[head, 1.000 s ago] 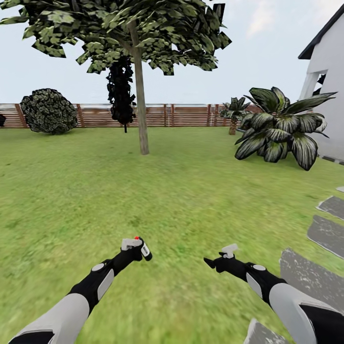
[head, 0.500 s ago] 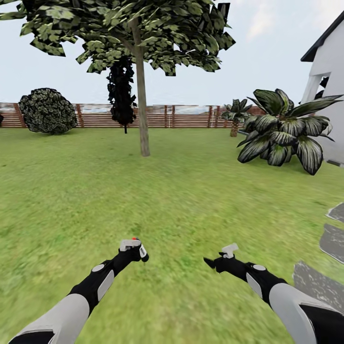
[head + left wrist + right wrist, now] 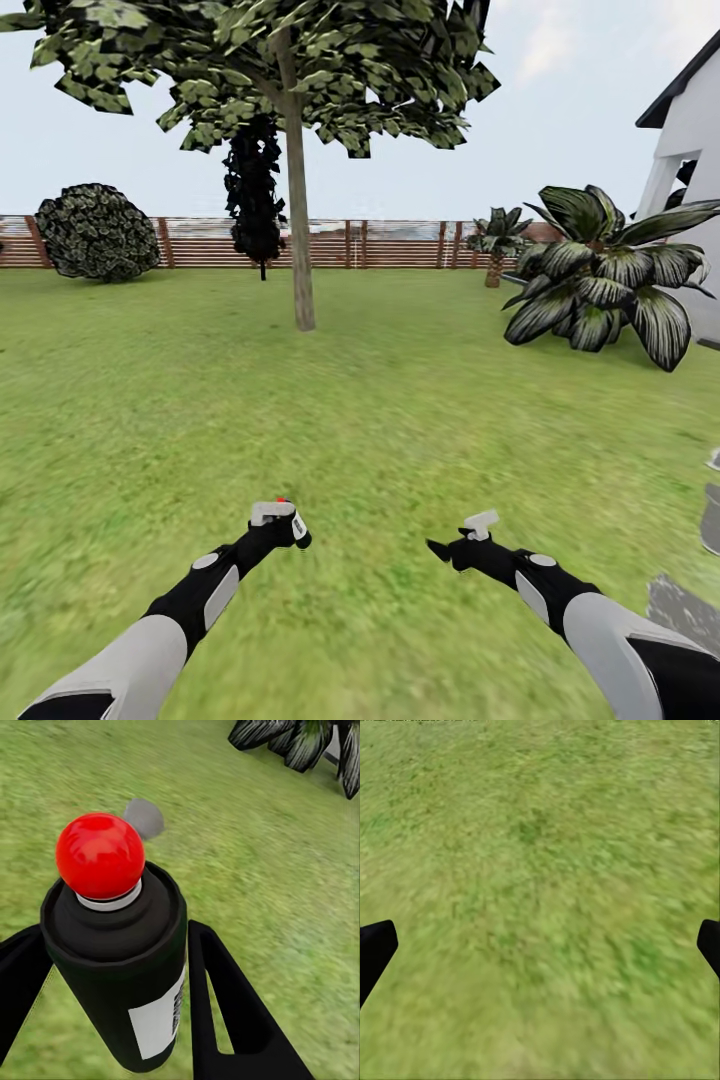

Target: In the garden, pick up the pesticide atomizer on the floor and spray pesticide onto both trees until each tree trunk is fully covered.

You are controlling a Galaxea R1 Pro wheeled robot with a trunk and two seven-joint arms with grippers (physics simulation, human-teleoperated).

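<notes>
A: Holding the pesticide atomizer (image 3: 124, 967) in the left claw (image 3: 283, 524), fingers (image 3: 225, 1005) clamped on either side of the dark can, red button on top, above the lawn (image 3: 400, 420).

B: Right claw (image 3: 462, 543)?

A: Spread wide with nothing in it, fingertips (image 3: 375, 949) at the frame edges over grass.

B: Target?

A: One tree (image 3: 270, 70) ahead, its tree trunk (image 3: 299, 230) well apart from both arms, in front of the fence (image 3: 390, 243); a broad-leaved plant (image 3: 600, 275) to the right
</notes>
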